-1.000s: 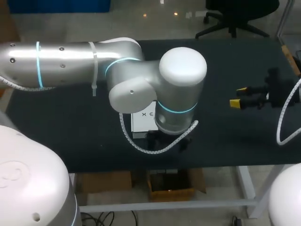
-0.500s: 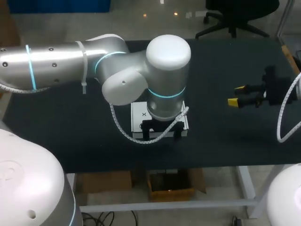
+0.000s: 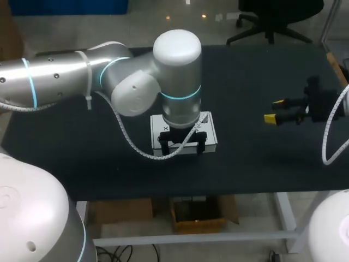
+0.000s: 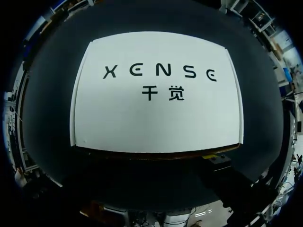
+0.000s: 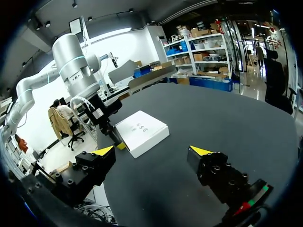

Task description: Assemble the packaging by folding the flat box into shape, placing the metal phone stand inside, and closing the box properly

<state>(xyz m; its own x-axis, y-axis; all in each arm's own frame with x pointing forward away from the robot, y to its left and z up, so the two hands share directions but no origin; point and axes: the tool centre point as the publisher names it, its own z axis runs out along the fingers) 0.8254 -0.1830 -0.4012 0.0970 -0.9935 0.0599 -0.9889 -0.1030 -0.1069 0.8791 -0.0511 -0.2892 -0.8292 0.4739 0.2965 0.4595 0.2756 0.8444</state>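
Yellow tips stand spread wide on the right gripper (image 3: 276, 110), with nothing between them, as it hangs over the table's (image 3: 82, 153) right edge. The left gripper (image 3: 182, 146) has its dark fingers apart as well, just over the front rim of the white box (image 3: 210, 135), clasping nothing. The box lies flat and closed near the middle of the table's front edge.

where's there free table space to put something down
Bare table lies between the box and the right gripper, behind the box toward the far edge, and at the near left corner. Crowded at the box, under the left arm.
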